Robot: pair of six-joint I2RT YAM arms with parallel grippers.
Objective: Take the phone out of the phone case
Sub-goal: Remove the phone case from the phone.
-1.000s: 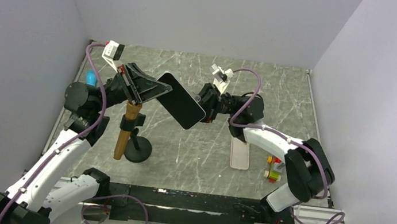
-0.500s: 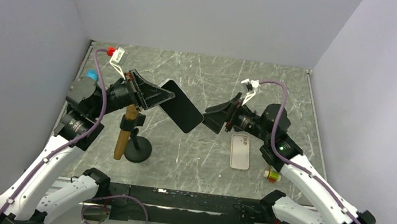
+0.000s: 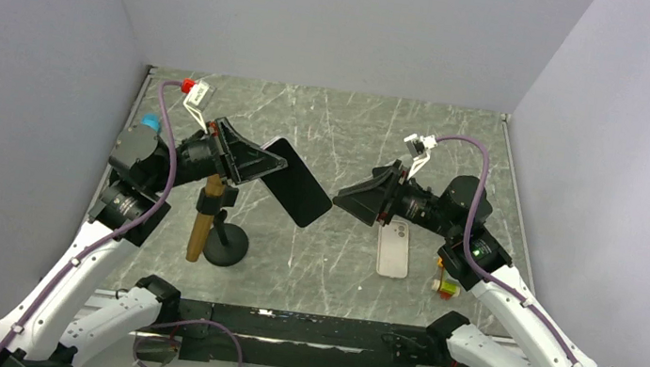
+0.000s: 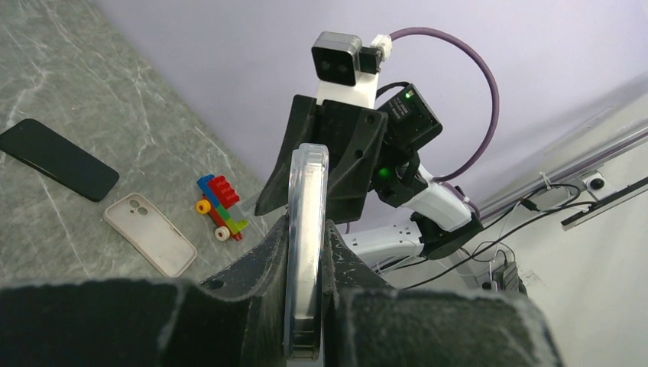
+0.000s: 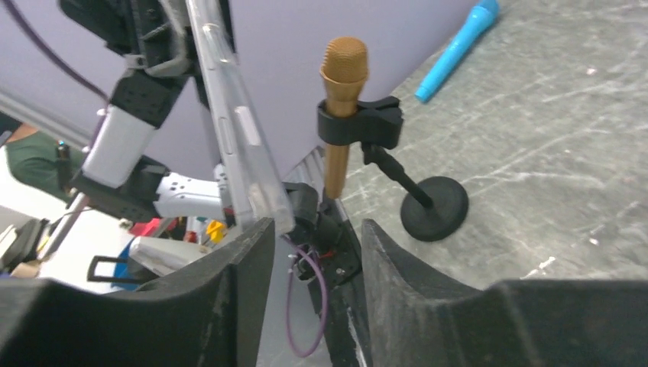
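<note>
Centre of the top view: the left gripper point(image 3: 259, 162) is clamped on one end of the phone point(image 3: 299, 185), which is lifted off the table and seemingly still inside its clear case point(image 4: 305, 229) (edge-on to the left wrist camera). Held aloft like this, its free end faces the right gripper point(image 3: 345, 200), which hangs just beside it, fingers spread and empty, likely lined up to grip the case rim.

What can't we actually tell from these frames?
- Left wrist: the clear case is edge-on in the left gripper, whose fingers cover its lower end; how far the phone sits in it is unreadable.
- Right wrist: right gripper open at the case's end; contact unclear.
- Top: toy blocks partly behind the right arm.
</note>
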